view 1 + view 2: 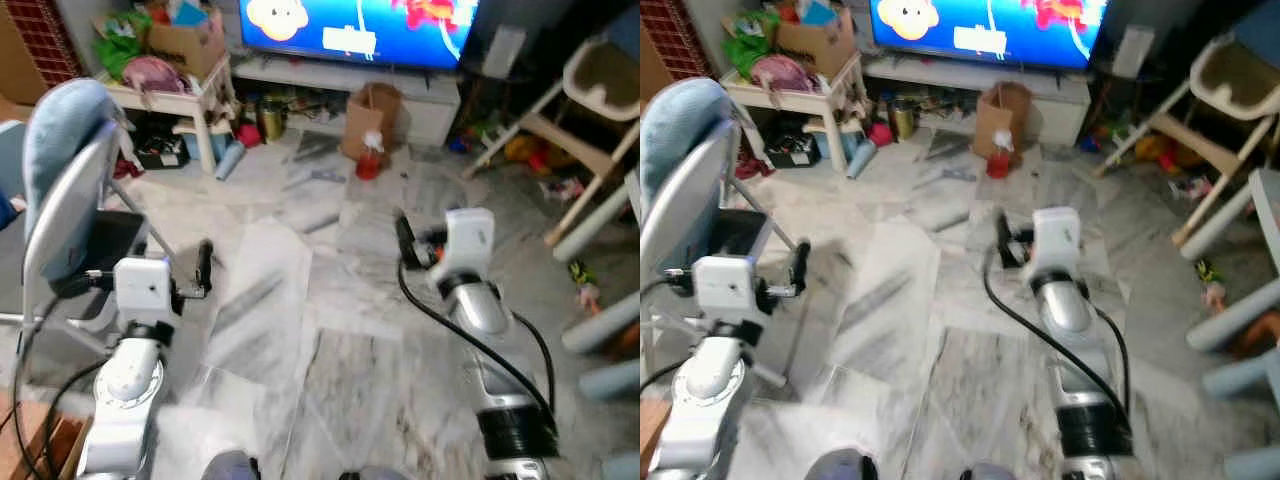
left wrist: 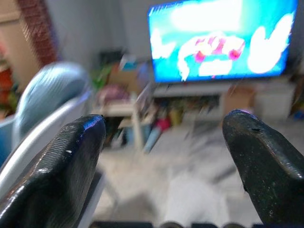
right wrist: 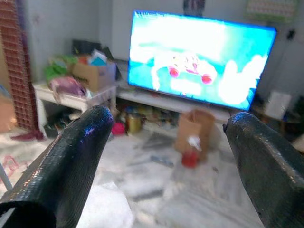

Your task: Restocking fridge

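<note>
My left gripper (image 1: 204, 268) is held out low over the marble floor (image 1: 330, 300), close to a grey-blue chair (image 1: 65, 170). Its fingers (image 2: 71, 161) stand wide apart with nothing between them. My right gripper (image 1: 405, 240) reaches forward over the middle of the floor, open as well, and its fingers (image 3: 71, 156) frame a lit television (image 3: 199, 61). A red spray bottle (image 1: 369, 160) stands on the floor ahead, in front of a brown paper bag (image 1: 372, 112).
A low white TV stand (image 1: 340, 85) runs along the far wall. A cluttered small table (image 1: 175, 90) with a cardboard box is at the back left. A white high chair (image 1: 590, 100) and toys crowd the right side.
</note>
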Robot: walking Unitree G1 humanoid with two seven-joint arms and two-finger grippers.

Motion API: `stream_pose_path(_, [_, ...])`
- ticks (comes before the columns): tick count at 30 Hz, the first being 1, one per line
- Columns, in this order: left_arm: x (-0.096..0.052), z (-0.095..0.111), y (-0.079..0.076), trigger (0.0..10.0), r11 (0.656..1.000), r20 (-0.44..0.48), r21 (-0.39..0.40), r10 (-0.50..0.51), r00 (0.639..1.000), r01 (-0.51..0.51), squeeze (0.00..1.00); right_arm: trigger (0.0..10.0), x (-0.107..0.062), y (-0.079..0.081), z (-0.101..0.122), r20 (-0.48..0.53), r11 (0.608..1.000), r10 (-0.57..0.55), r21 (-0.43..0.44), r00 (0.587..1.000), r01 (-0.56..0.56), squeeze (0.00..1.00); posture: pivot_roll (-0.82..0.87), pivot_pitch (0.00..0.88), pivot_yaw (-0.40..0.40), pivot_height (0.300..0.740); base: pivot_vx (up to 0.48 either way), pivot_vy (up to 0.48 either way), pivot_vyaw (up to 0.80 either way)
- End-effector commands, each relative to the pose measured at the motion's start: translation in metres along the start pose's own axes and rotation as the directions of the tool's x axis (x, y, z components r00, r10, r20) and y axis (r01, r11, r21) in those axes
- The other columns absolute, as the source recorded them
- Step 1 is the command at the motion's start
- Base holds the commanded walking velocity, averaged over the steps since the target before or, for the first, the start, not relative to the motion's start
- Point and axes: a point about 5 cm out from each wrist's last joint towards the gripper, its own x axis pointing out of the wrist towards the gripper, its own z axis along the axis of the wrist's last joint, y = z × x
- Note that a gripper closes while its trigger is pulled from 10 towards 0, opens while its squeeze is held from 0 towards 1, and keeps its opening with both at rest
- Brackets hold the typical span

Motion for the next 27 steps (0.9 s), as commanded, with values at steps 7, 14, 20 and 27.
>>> stream_pose_path(7, [-0.003,-0.003,0.003,10.0,0.999,-0.072,0.006,0.043,0.997,-0.042,0.00,10.0,-0.014,-0.009,-0.024,-0.107,0.999,-0.022,0.031,0.994,0.025,0.00,0.16,0.000,-0.034,0.740,0.000,0.000,0.00])
stream_pose_path(14, [-0.004,-0.002,0.006,10.0,0.998,-0.069,0.034,0.063,0.996,-0.061,0.00,10.0,-0.020,-0.011,-0.035,-0.146,0.995,-0.033,0.084,0.989,0.046,0.00,0.17,0.000,-0.021,0.740,0.000,0.000,0.00])
stream_pose_path(20, [0.004,0.002,0.004,10.0,0.998,-0.060,0.050,0.035,0.998,-0.032,0.00,10.0,-0.019,-0.012,-0.037,-0.117,0.995,-0.062,0.075,0.991,0.071,0.00,0.16,0.000,0.038,0.740,0.000,0.000,-0.26])
stream_pose_path(27, [0.019,0.005,-0.013,10.0,0.996,-0.044,0.061,-0.067,0.997,0.070,0.00,10.0,-0.028,-0.019,-0.036,-0.103,0.986,-0.138,0.075,0.985,0.146,0.00,0.10,0.000,0.092,0.740,0.000,0.000,0.00])
